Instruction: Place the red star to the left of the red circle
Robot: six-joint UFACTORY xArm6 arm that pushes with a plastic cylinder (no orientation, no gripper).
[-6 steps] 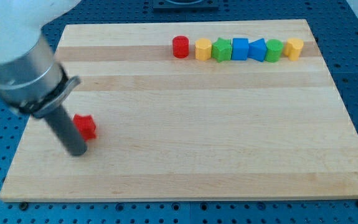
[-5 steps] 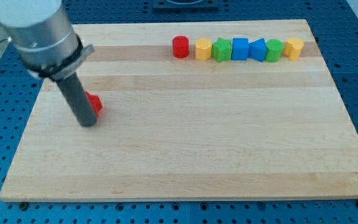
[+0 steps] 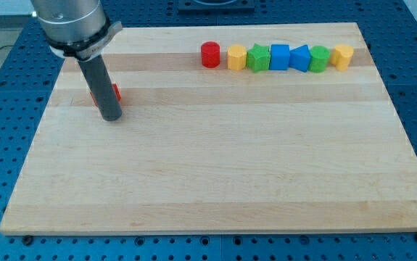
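No hand fitted, my tip (image 3: 112, 117) set against the red star (image 3: 115, 93), star mostly hidden by rod, red circle (image 3: 209, 54) well apart on tabletop (image 3: 215, 167).

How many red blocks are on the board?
2. The red circle heads the row at the view's top, at its left end. The red star sits at upper left, mostly hidden behind the rod, just above my tip.
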